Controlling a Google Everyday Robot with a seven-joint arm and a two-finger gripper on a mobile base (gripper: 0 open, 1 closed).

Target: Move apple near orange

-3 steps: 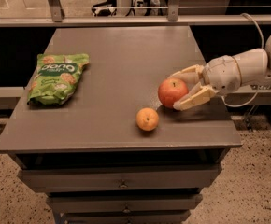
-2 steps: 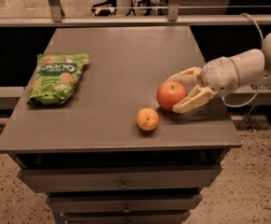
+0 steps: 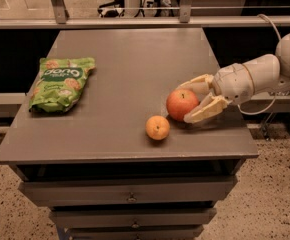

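The red apple (image 3: 181,104) rests on the grey table (image 3: 125,69) near its right front part. My gripper (image 3: 185,103) reaches in from the right, with one cream finger (image 3: 195,83) behind the apple and the other (image 3: 205,111) in front of it, opening away from its sides. The orange (image 3: 157,127) lies on the table just left of and in front of the apple, a small gap apart from it.
A green snack bag (image 3: 60,83) lies at the table's left side. The table's right edge is close under my arm (image 3: 255,76). Drawers (image 3: 130,196) are below the front edge. A rail runs behind the table.
The gripper and the apple have shifted slightly left and toward the front, closer to the orange. The orange and the bag have not moved.
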